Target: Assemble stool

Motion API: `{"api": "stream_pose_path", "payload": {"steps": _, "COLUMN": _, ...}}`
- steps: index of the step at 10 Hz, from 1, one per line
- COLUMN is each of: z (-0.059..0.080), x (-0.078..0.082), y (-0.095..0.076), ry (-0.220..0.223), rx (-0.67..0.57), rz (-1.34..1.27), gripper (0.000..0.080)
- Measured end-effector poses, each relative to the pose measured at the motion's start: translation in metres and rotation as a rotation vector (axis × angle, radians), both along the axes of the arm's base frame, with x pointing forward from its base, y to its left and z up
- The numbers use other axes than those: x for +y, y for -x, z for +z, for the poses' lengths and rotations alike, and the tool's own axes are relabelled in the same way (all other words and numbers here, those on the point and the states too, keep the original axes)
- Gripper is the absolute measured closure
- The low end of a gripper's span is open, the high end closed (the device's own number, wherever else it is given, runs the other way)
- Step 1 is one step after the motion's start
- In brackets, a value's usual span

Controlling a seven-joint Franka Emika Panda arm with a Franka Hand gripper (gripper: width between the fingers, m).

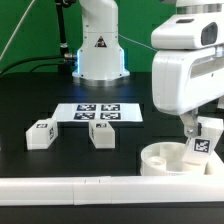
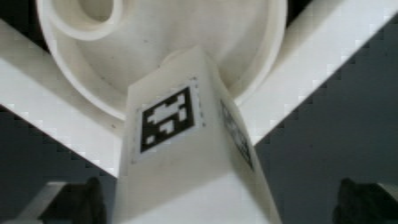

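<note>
White border rail point(image 1: 70, 187) runs along the near table edge. Just behind it, at the exterior view's right, the round rimmed seat disc point(image 1: 172, 159), smooth white plastic, bowl-like. A tagged rectangular leg block point(image 1: 202, 141) stands in the disc, tilted, between the fingers of the gripper point(image 1: 201, 128); claw spread wide, whether it presses the block I cannot tell. Two loose leg blocks point(image 1: 40, 133) point(image 1: 100, 134) sit mid-table. Beyond them, the flat marker board point(image 1: 100, 113). Robot base point(image 1: 100, 45) farthest.
</note>
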State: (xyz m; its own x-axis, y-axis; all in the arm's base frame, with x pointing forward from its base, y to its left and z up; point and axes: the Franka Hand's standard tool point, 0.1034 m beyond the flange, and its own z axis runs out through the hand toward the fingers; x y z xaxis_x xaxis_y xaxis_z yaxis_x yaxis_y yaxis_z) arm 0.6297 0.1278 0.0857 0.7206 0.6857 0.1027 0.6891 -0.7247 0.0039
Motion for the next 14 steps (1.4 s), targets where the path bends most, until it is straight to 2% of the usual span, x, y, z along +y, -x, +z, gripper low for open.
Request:
{"api": "stream_pose_path", "payload": {"steps": 2, "z": -0.001, "x": -0.003, "y": 0.0, "ry": 0.017, "rx": -0.009, "rz": 0.138, "gripper": 0.015}}
{"api": "stream_pose_path", "payload": {"steps": 4, "z": -0.006, "x": -0.004, "y": -0.005, "ry": 0.057, "rx": -0.03, "rz": 0.312, "gripper": 0.015}}
{"api": "stream_pose_path", "payload": {"steps": 5, "z": -0.007, "x": -0.005, "y": -0.005, "ry": 0.055, "rx": -0.028, "rz": 0.293, "gripper": 0.015}}
{"api": "stream_pose_path", "payload": {"steps": 6, "z": -0.007, "x": -0.005, "y": -0.004, "ry": 0.054, "rx": -0.027, "rz": 0.277, "gripper": 0.0274}}
{"api": "stream_pose_path", "payload": {"steps": 7, "z": -0.007, "x": -0.005, "y": -0.004, "ry": 0.054, "rx": -0.026, "rz": 0.274, "gripper": 0.0274}}
{"api": "stream_pose_path", "payload": {"steps": 8, "z": -0.007, "x": -0.005, "y": -0.004, "ry": 0.05, "rx": -0.024, "rz": 0.235, "gripper": 0.0413}}
{"api": "stream_pose_path", "payload": {"steps": 9, "z": -0.008, "x": -0.005, "y": -0.004, "ry": 0.045, "rx": -0.02, "rz": 0.169, "gripper": 0.0463}}
{"api": "stream_pose_path", "payload": {"steps": 12, "z": -0.009, "x": -0.005, "y": -0.004, "ry": 0.029, "rx": -0.008, "rz": -0.022, "gripper": 0.0463}}
{"api": "stream_pose_path", "payload": {"steps": 14, "z": -0.009, "x": -0.011, "y": -0.019, "ry": -0.029, "rx": 0.002, "rz": -0.252, "gripper": 0.0463}}
